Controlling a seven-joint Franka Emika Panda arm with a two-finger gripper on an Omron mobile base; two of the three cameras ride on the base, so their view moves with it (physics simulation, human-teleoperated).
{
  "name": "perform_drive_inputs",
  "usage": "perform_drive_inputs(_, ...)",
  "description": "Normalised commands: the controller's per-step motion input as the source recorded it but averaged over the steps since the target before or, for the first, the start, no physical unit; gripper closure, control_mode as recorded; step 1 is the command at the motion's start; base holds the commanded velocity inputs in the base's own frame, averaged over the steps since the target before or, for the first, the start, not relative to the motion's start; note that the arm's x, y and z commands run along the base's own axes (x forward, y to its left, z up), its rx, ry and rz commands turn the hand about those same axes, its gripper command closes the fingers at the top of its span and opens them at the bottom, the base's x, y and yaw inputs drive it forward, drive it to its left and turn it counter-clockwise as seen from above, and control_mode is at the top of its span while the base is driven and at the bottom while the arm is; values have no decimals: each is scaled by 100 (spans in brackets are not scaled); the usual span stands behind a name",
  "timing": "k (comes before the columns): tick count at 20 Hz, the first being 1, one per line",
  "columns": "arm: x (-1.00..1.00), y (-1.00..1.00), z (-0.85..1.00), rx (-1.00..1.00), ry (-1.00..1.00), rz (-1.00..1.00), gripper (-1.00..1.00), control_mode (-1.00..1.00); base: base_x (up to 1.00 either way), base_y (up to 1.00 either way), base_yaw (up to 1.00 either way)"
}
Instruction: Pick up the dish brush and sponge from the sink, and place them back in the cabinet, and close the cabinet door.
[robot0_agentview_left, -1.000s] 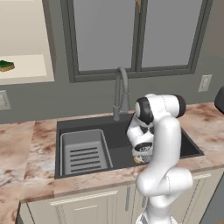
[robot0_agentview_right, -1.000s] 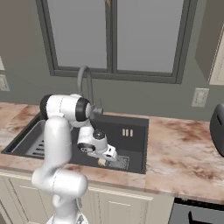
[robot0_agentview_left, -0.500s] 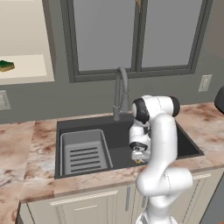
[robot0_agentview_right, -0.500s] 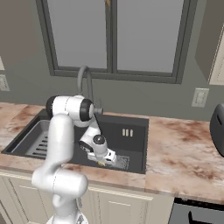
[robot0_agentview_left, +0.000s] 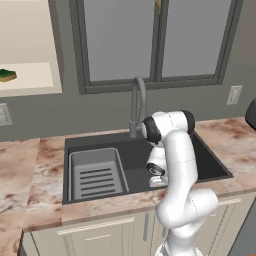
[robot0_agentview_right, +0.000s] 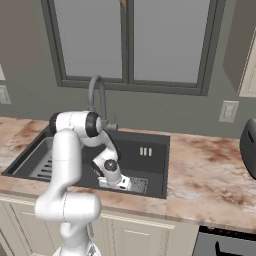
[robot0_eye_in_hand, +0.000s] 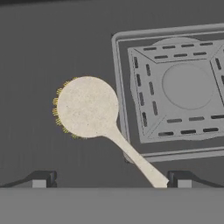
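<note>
The dish brush (robot0_eye_in_hand: 87, 106) lies flat on the floor of the black sink (robot0_agentview_left: 210, 162), its cream round head away from me and its handle running back toward my right fingertip (robot0_eye_in_hand: 181, 179). My gripper (robot0_eye_in_hand: 110, 180) hangs just above it, open, with the handle end between the tips. From the base, the gripper (robot0_agentview_left: 156, 183) (robot0_agentview_right: 118, 181) is low inside the basin, beside the drain (robot0_agentview_right: 136, 185). The green sponge (robot0_agentview_left: 7, 75) rests on the shelf of the open cabinet (robot0_agentview_left: 30, 45) at the upper left. The cabinet door is out of view.
A grey square drain grate (robot0_eye_in_hand: 183, 87) sits right beside the brush. The ribbed drainer tray (robot0_agentview_left: 97, 175) fills the sink's left half, and the arched faucet (robot0_agentview_left: 137, 102) rises behind the arm. A dark appliance (robot0_agentview_right: 248, 147) stands on the right counter.
The hand has sunk lower into the sink, closer to its floor. The jaws have stayed open.
</note>
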Motion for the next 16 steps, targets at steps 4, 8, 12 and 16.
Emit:
perform_drive_inputs(4,0,0,-7,0,0,1,-100,-100,0,0,0)
perform_drive_inputs(8,0,-11,0,0,0,1,-100,-100,0,0,0)
perform_drive_inputs(12,1,-17,0,0,0,0,-100,-100,0,0,0)
perform_drive_inputs(16,1,-17,0,0,0,0,-100,-100,0,0,0)
